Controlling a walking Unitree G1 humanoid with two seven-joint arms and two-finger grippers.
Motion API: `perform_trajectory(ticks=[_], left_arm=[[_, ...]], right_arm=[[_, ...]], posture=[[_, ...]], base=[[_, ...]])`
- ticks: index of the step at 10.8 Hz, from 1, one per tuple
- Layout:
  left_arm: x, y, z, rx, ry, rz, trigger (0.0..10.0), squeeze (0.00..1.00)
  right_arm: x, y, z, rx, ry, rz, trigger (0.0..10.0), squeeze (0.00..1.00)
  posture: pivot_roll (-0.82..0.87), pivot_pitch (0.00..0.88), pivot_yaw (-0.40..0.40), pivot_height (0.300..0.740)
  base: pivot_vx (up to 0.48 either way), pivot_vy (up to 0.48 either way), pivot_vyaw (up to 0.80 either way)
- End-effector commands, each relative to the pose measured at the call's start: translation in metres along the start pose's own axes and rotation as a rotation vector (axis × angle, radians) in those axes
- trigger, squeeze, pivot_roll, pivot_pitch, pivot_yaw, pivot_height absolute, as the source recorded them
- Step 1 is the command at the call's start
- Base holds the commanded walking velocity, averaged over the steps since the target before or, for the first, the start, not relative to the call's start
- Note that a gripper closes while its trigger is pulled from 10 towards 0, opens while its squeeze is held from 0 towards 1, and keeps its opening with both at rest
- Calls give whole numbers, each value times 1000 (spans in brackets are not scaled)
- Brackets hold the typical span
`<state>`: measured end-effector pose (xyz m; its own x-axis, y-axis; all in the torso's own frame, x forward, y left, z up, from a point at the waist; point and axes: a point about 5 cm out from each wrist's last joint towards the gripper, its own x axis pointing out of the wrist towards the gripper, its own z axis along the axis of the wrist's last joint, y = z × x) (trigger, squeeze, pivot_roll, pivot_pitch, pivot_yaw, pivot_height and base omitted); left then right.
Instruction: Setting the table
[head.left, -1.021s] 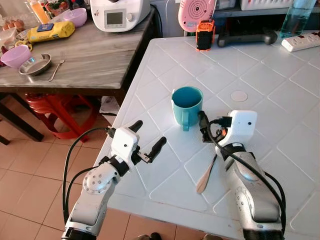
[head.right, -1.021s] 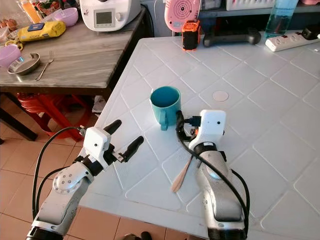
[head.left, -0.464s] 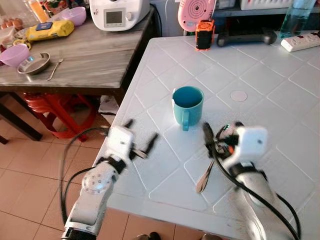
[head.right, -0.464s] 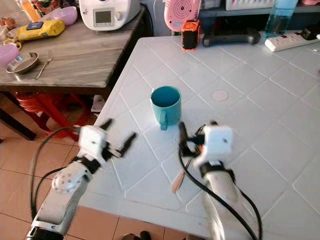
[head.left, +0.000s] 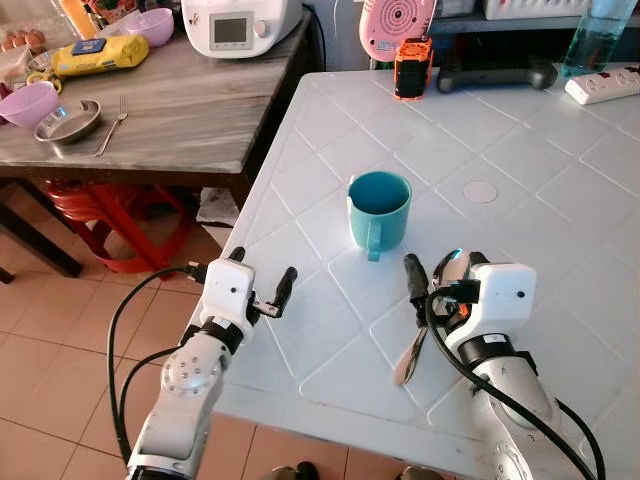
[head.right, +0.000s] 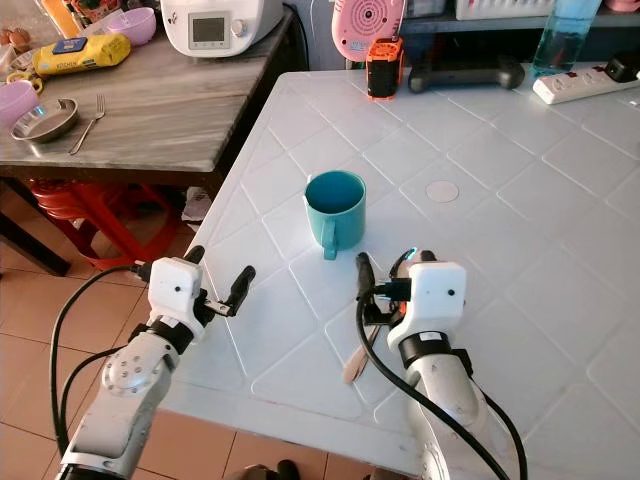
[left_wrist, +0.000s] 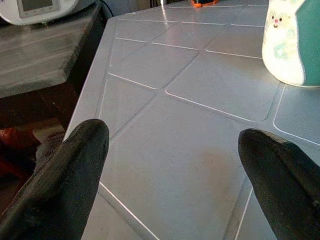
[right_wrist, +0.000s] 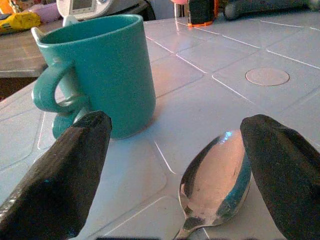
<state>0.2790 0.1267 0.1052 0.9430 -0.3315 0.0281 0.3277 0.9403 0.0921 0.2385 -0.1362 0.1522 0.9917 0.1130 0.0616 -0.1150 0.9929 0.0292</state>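
Nearest, both arms reach over the front edge of a white desk. The right gripper hovers with jaws apart over a spoon, hiding part of it. The spoon lies flat, its handle toward the robot and its bowl toward a teal mug just beyond, upright, handle facing the robot. The left gripper hangs over the desk's left edge, jaws apart.

Glossy teal mug — mirror-bright metal spoon
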Motion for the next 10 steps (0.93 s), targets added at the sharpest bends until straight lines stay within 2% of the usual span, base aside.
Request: perform_trajectory(ticks=[1, 9, 10], left_arm=[[-1, 6, 1, 22, 13, 40, 10000, 0], [2, 6, -2, 59, 52, 61, 10000, 0], [3, 6, -1, 61, 51, 60, 10000, 0]], right_arm=[[0, 6, 4, 6, -11, 23, 10000, 0], [2, 0, 0, 32, 9, -12, 10000, 0], [3, 0, -1, 33, 11, -13, 10000, 0]], posture=[[-173, 136, 133, 740], [-182, 135, 141, 740], [-180, 133, 142, 740]], base=[[0, 0, -556], [0, 0, 0], [-255, 0, 0]])
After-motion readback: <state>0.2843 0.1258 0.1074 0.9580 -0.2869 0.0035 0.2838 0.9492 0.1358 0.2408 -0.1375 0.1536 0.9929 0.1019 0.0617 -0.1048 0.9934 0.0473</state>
